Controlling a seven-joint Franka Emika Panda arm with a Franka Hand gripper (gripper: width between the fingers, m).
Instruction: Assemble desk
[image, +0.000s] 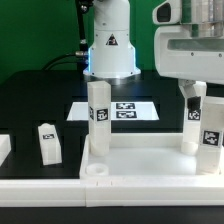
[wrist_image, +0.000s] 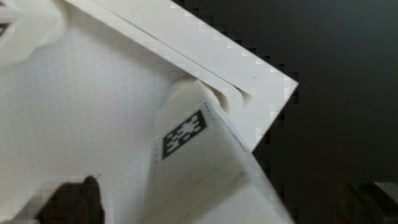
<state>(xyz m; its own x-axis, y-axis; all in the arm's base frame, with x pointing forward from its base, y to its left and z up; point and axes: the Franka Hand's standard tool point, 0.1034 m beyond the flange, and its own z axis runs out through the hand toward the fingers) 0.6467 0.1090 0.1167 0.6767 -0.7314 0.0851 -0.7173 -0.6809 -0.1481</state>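
Desk tabletop (image: 150, 160) corner and tagged leg (wrist_image: 196, 150), close-up only from wrist.

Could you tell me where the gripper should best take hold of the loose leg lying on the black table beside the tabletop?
Probably across the loose leg at its middle, coming straight down from above. It lies flat and apart from the tabletop, with its long sides free on both flanks, so the gripper, now open, could close over its narrow width. Its tagged top face seems unobstructed.

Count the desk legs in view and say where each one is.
3. One leg stands upright in the tabletop at its corner on the exterior view's left, another stands upright at the right under the open gripper, and a third is loose on the table left of the tabletop. More may be hidden.
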